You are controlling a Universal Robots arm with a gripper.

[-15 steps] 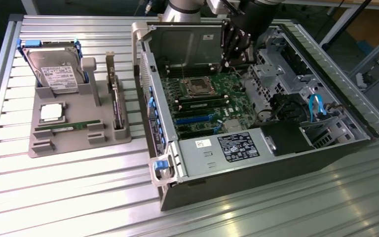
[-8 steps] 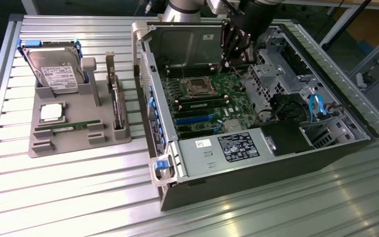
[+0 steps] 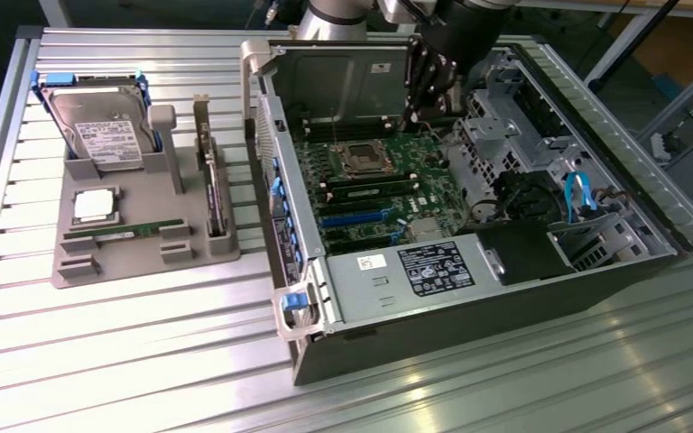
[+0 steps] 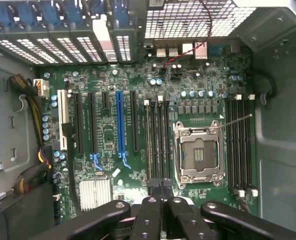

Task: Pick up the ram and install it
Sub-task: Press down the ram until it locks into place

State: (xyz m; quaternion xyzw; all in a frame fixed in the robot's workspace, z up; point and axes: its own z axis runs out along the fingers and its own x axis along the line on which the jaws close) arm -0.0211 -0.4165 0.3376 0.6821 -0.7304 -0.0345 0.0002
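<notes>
On my exterior feed, a slatted metal bench (image 3: 106, 361) carries everything. At left centre I see a grey holder tray (image 3: 142, 262) with a hard drive (image 3: 104, 131) standing in its upper slot, a square silver processor chip (image 3: 94, 206) below it, and a long dark expansion card (image 3: 212, 194) upright along the tray's right edge. An open computer case (image 3: 479, 280) fills the right half, its motherboard (image 3: 377, 185) exposed. On my wrist feed I see the empty processor socket (image 4: 198, 154), a blue expansion slot (image 4: 120, 127), and a silver heatsink (image 4: 94, 192) at lower left.
</notes>
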